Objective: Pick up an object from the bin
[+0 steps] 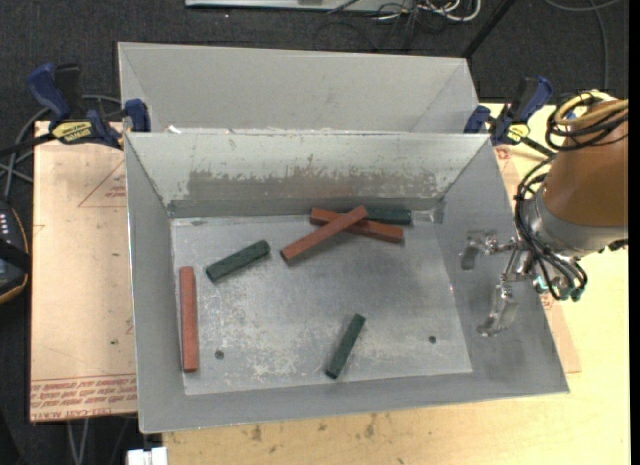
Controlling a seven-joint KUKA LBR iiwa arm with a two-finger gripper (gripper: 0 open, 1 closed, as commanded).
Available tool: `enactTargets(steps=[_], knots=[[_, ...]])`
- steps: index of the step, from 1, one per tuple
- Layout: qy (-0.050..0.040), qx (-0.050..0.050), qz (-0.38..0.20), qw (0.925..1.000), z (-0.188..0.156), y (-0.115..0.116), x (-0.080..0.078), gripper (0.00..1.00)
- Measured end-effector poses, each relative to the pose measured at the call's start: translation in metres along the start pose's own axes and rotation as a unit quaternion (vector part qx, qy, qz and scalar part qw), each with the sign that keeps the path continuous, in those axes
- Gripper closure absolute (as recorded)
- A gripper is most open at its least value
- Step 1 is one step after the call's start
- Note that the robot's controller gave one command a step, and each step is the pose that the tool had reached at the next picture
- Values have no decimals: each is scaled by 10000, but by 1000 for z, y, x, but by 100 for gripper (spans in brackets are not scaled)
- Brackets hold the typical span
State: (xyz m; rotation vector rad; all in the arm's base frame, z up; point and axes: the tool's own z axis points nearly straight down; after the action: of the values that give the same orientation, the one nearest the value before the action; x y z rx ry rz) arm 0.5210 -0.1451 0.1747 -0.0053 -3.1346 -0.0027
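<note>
Bars lie loose on the floor of the grey bin (300, 168), and none is in the claw. Far left, a red bar (187, 318) lies alone along the left wall, pointing front to back. Right of it and further back, a green bar (238, 261) lies slanted, apart from everything else. Near the back wall, past the middle, two more red ones cross: a slanted red bar (310, 241) lies over a flatter red bar (380, 230), the pair making a shallow X. Towards the front, below that pair and well apart from it, a front green bar (344, 346) lies tilted by itself. Just behind the right end of the X, against the foot of the back wall, sits a back green bar (392, 216).

Further right, the claw (478, 292) hangs over the bin's sloping right wall, well clear of every bar. Its two metal fingers (494, 315) stand spread wide with nothing between them.
</note>
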Motion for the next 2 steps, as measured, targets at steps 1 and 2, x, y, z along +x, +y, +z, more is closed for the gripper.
enactTargets(steps=[1,2], knots=[[-19,-13,-661,9978,23,83,19,0],[-116,17,-1627,9866,104,157,33,0]])
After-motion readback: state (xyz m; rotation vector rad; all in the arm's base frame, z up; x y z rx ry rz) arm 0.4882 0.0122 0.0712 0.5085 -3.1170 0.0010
